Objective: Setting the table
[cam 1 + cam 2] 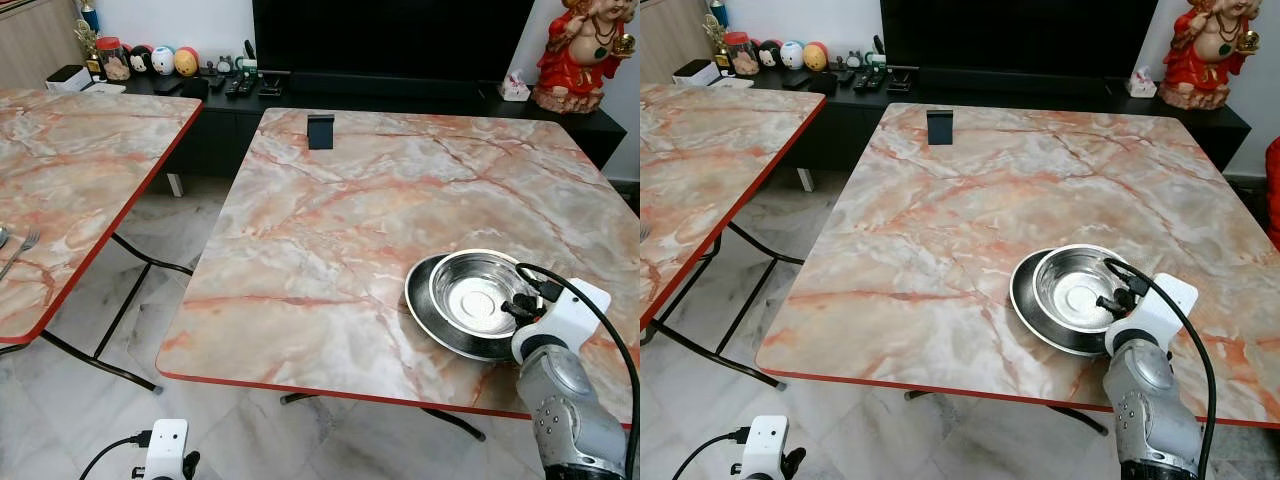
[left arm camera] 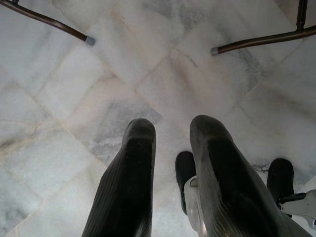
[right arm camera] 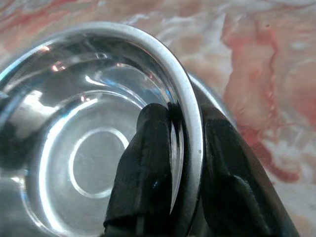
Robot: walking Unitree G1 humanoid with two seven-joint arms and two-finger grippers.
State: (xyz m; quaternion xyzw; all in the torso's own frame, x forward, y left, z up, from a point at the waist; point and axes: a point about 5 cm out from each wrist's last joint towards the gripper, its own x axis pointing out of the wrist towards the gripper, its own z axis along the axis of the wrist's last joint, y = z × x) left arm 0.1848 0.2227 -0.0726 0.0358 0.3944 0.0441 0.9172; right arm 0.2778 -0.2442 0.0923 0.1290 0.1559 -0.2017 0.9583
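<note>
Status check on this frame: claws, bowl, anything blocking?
Right claw pinching rim of steel bowl, one finger inside, one outside. Bowl sits in dark plate on marble table. Left claw idle over floor. Nothing blocking.

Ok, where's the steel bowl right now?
The bowl sits in a dark plate near the table's front right edge, in the eye views. The right gripper pinches its rim, one finger inside and one outside.

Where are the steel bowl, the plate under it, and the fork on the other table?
steel bowl [image 1: 482, 296], left eye view, inner base.
plate [image 1: 424, 305], left eye view, exposed rim left of bowl.
fork [image 1: 22, 247], left eye view, tines and handle at left edge.
</note>
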